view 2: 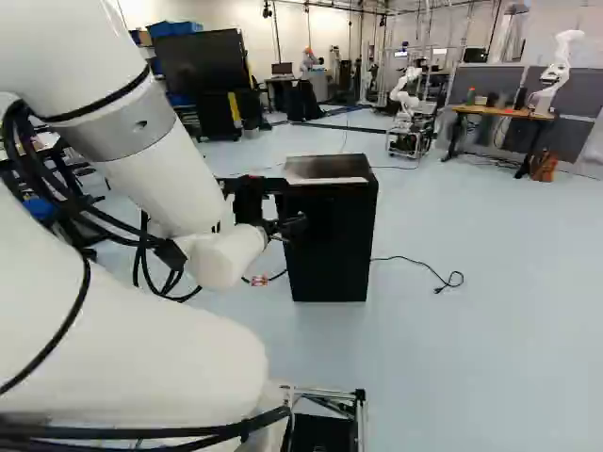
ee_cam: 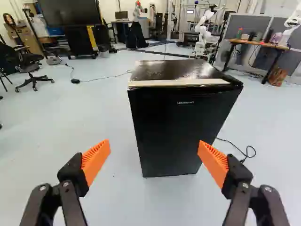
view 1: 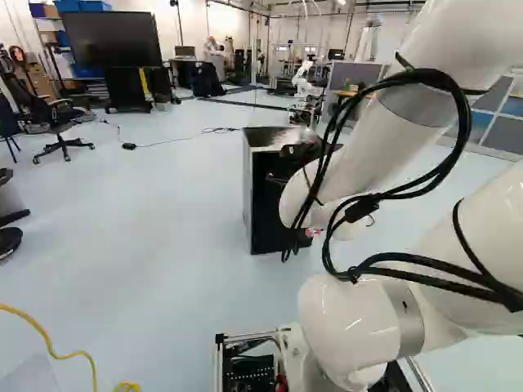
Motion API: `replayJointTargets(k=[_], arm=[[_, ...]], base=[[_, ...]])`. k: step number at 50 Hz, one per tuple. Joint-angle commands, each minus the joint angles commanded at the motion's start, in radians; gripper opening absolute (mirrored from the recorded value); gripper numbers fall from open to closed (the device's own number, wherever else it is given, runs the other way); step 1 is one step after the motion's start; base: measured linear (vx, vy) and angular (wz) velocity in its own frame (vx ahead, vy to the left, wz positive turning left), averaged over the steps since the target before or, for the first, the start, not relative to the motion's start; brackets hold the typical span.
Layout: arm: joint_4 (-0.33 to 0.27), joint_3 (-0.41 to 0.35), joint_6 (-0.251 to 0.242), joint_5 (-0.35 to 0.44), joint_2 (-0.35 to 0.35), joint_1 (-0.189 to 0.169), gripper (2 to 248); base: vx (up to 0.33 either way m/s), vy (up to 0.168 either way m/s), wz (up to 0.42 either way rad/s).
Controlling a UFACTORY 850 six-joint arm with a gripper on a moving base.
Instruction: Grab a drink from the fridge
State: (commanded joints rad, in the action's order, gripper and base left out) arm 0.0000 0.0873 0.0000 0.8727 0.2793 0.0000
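Facing the closed fridge (ee_cam: 181, 70), just ahead of the gripper (ee_cam: 154, 148) (spread wide, holding nothing), with no drink in sight, and risking a skid across the flat door (ee_cam: 174, 132), or a shoved fridge, by pushing straight in instead of catching an edge.

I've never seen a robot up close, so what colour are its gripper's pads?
Orange, seen best in the wrist view.
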Motion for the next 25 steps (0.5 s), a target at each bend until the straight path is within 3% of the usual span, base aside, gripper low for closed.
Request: replayJointTargets(k=[25], arm=[[0.000,0.000,0.000,0.000,0.000,0.000,247]], base=[[0.000,0.000,0.000]])
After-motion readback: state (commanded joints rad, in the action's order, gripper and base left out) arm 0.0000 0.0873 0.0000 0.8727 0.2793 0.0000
